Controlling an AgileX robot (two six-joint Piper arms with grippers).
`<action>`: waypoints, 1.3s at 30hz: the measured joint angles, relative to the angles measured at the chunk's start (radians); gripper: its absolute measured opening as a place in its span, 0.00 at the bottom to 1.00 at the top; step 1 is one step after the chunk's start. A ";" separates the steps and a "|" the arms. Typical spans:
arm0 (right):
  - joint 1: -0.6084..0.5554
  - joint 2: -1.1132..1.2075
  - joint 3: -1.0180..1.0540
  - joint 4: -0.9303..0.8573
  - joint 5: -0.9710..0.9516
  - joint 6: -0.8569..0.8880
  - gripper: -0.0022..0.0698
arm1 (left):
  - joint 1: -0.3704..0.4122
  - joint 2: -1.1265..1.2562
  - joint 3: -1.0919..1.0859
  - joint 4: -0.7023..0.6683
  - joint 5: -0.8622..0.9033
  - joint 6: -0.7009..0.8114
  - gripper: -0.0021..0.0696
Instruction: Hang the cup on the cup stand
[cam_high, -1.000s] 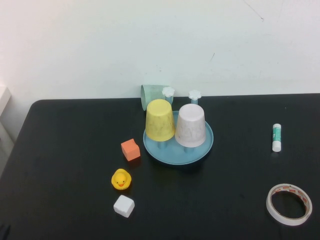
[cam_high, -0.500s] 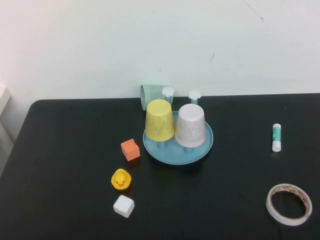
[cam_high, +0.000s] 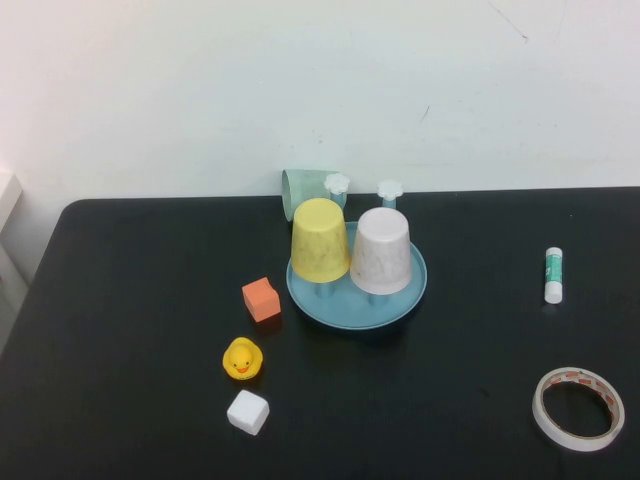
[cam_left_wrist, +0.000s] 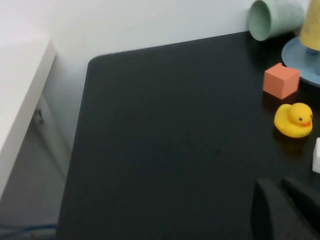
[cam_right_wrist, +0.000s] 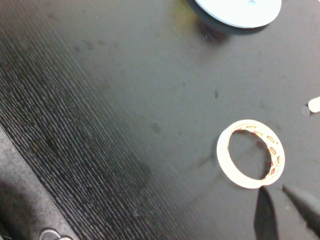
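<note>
**Mint cup lies on its side behind the stand; my left arm looks the nearer one**

Working left to right with the round light-blue cup stand (cam_high: 356, 302) as my landmark. My left gripper (cam_left_wrist: 285, 207) is out of the high view; its wrist camera shows only dark finger tips low over the black table (cam_high: 140, 340), and I cannot tell how they are set. From there a yellow rubber duck (cam_left_wrist: 294, 120) and an orange cube (cam_left_wrist: 281, 80) sit between me and the stand, both to the stand's left.

The pale mint-green tapered plastic cup (cam_high: 305, 190) is not hung. It lies on its side just behind the stand's left rear edge, against the wall, long axis running roughly sideways with its open mouth facing away from the stand, to the left. The left wrist view looks into that mouth (cam_left_wrist: 274, 17).

On the stand, an upturned yellow cup (cam_high: 319, 239) and a pinkish-white speckled cup (cam_high: 382, 250) fill the front pegs; two white flower-capped pegs (cam_high: 338, 182) stand free at the rear.

My right gripper (cam_right_wrist: 286, 204) hovers just beside the roll of tape (cam_right_wrist: 250, 153), well to the stand's right, finger tips slightly parted. I judge the left arm better placed.
</note>
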 joint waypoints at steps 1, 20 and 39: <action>0.000 0.000 0.000 0.000 0.000 0.000 0.03 | 0.000 0.000 0.000 0.026 0.003 -0.050 0.03; 0.000 0.000 0.000 0.000 0.000 0.000 0.03 | 0.000 0.000 -0.001 0.129 0.004 -0.152 0.03; -0.303 -0.182 0.081 -0.008 -0.340 0.004 0.03 | 0.000 -0.001 -0.001 0.135 0.004 -0.154 0.03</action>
